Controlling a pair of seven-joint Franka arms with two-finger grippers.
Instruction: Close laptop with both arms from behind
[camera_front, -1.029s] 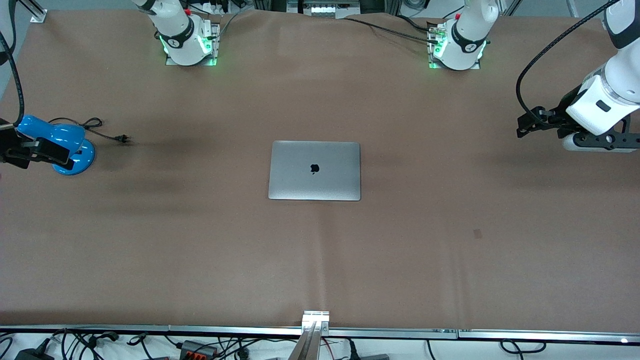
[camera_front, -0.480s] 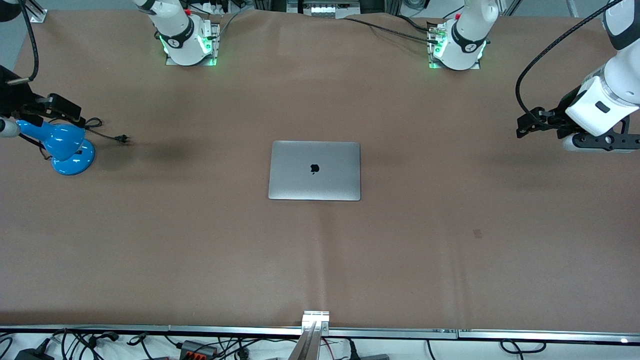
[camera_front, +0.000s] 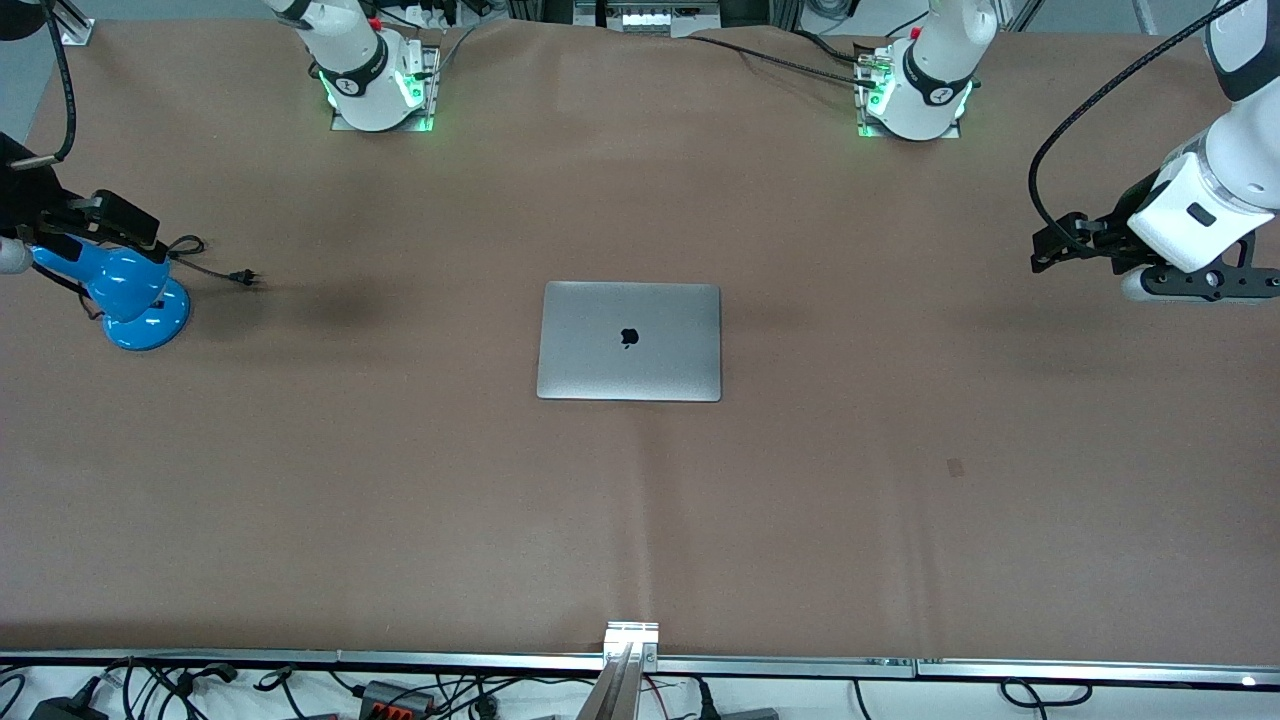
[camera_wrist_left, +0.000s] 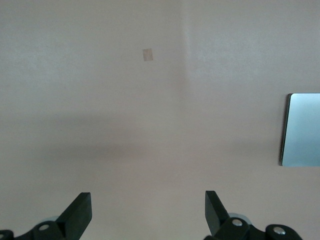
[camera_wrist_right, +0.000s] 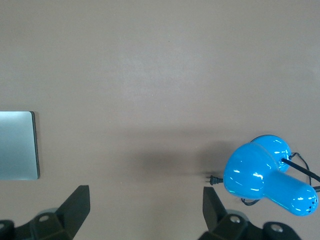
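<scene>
The silver-grey laptop (camera_front: 629, 341) lies shut and flat in the middle of the table, lid up with the black apple logo showing. My left gripper (camera_front: 1052, 251) hangs open and empty over bare table toward the left arm's end, well away from the laptop. Its wrist view shows the open fingers (camera_wrist_left: 79, 214) and one edge of the laptop (camera_wrist_left: 302, 130). My right gripper (camera_front: 105, 222) hangs open and empty over the blue desk lamp at the right arm's end. Its wrist view shows a laptop corner (camera_wrist_right: 17, 145).
The blue desk lamp (camera_front: 130, 290) stands near the right arm's end, its cord and plug (camera_front: 245, 277) trailing toward the laptop; it also shows in the right wrist view (camera_wrist_right: 265, 180). A small dark patch (camera_front: 955, 467) marks the brown table cover (camera_front: 400, 500).
My right gripper has shifted toward the robots' bases. The left gripper has barely moved. The laptop has stayed shut and still.
</scene>
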